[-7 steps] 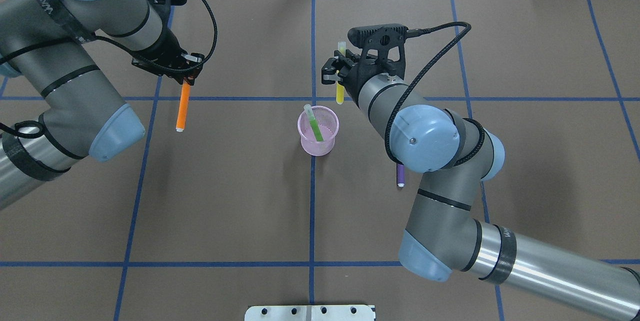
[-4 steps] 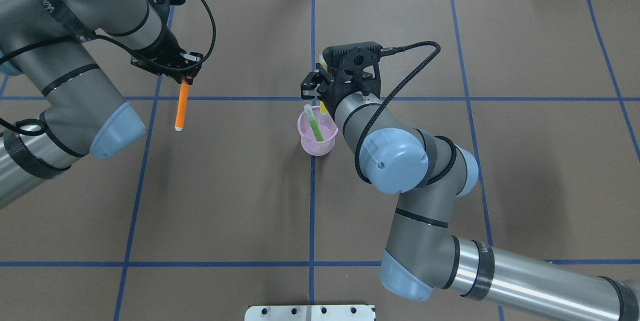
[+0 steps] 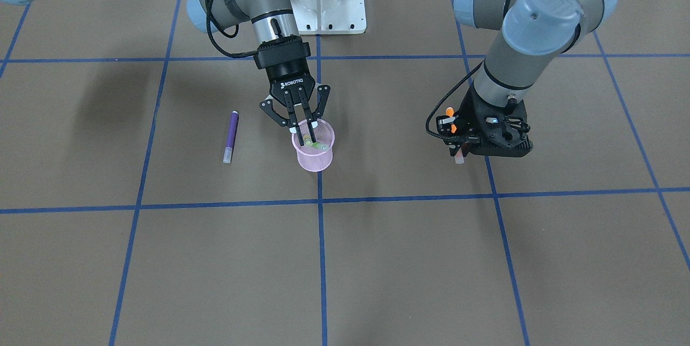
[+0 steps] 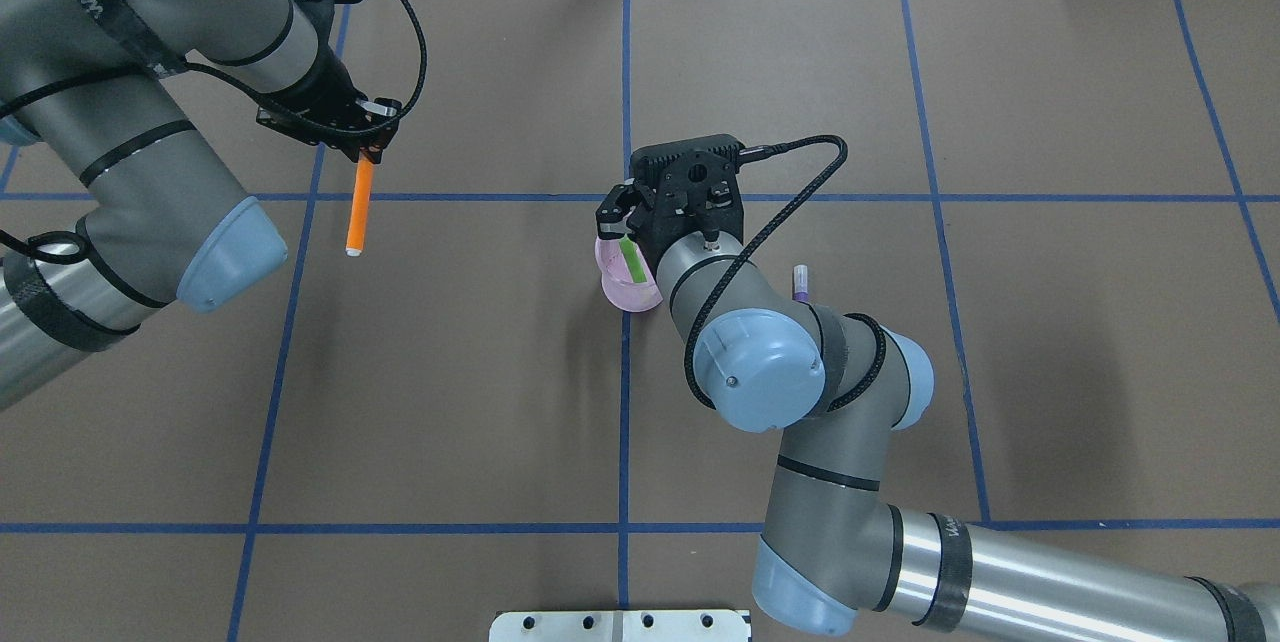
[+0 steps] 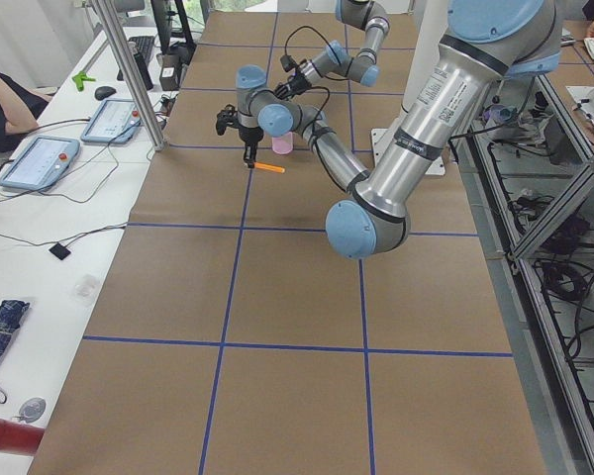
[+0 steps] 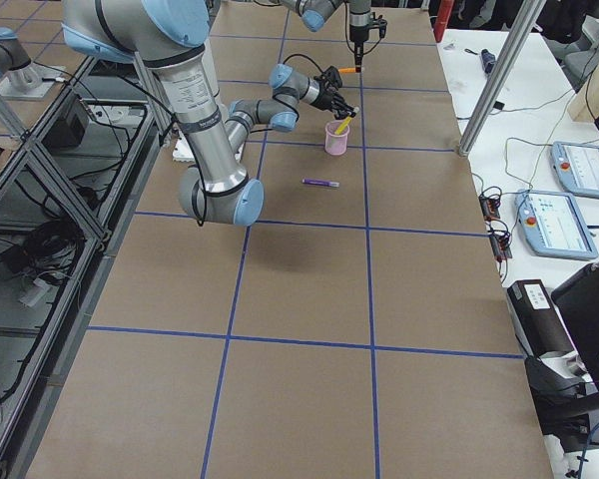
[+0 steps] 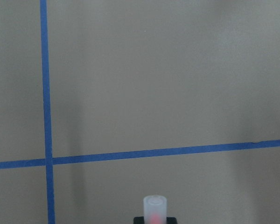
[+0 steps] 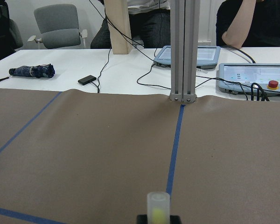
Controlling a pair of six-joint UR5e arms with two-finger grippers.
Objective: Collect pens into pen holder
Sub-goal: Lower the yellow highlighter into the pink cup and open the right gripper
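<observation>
Right gripper (image 3: 303,131) pinches yellow pen (image 8: 158,205) over pen holder (image 3: 315,160), centre frame, for drop-in. Left gripper (image 4: 368,157), upper left, clamps orange pen (image 4: 357,212), likely queued.

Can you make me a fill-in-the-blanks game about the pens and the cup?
The pen in the pink cup that no gripper holds is ____.
The left gripper holds a pen coloured ____.
The purple pen lies on the ____.
The right gripper holds a pen coloured ____ at the cup.
Missing words: green, orange, table, yellow.
</observation>
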